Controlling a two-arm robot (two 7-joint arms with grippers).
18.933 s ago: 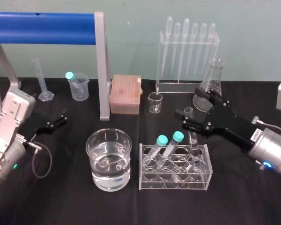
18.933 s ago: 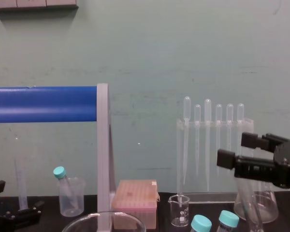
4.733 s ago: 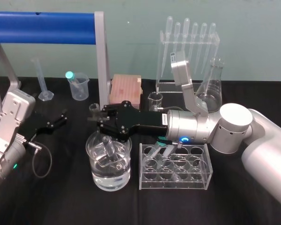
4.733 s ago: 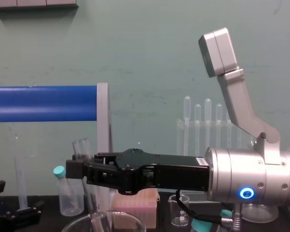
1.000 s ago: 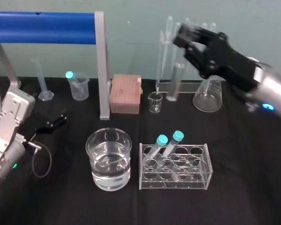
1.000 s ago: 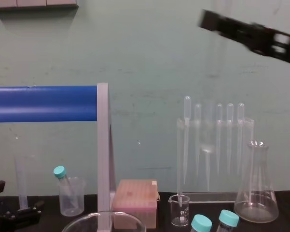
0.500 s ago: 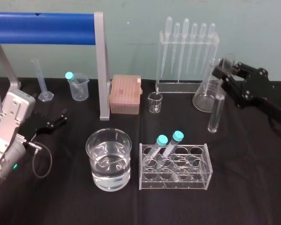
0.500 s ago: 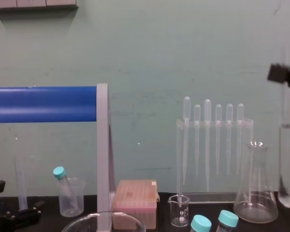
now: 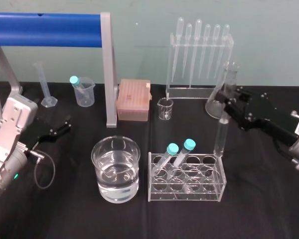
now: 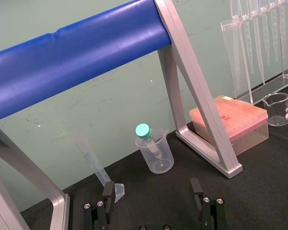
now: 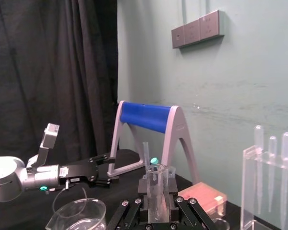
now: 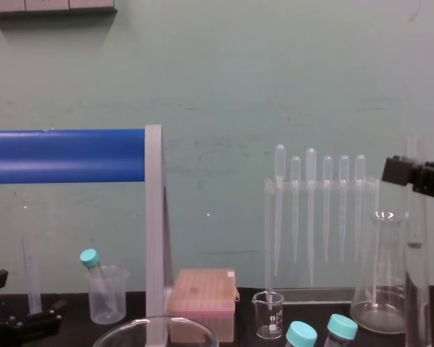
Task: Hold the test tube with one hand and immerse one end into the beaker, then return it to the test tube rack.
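Held: test tube (image 9: 220, 137), upright, pinched by right gripper (image 9: 225, 102) at right rear corner of test tube rack (image 9: 209, 195). Parked: left gripper (image 9: 60, 128), fingers spread, far left of rack.

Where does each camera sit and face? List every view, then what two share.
Head: high, looking down at the table; left fingers resting left, right fingers holding the test tube near the rack.
Chest: low, facing the wall; right fingers at right edge.
Left wrist: facing the blue frame; left fingers open.
Right wrist: facing the beaker and left arm; right fingers clamp the test tube.
Shared: head and right wrist both show the beaker.
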